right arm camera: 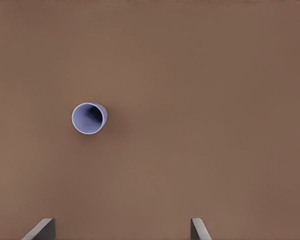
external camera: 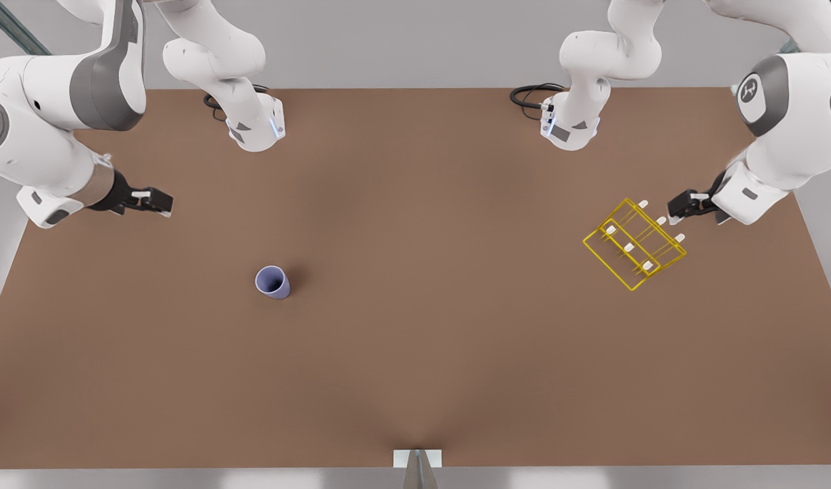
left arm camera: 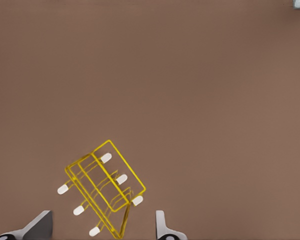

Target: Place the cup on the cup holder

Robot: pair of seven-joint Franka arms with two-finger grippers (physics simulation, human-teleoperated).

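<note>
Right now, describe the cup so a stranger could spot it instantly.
On the brown table, look toward the front view's left, below the right gripper. The cup stands alone and upright there: a small lavender-blue tumbler, no handle, unlike the yellow wire cup holder opposite.

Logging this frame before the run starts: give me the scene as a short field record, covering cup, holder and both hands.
cup: upright on the table, mouth up, front view's left half, nothing touching it
cup holder: yellow wire rack with white-tipped pegs, front view's right, no cup on it
left hand: open, beside the holder, apart from it
right hand: open, hovering up-left of the cup in the front view, empty
table: brown, flat
task state: cup not yet grasped
</note>
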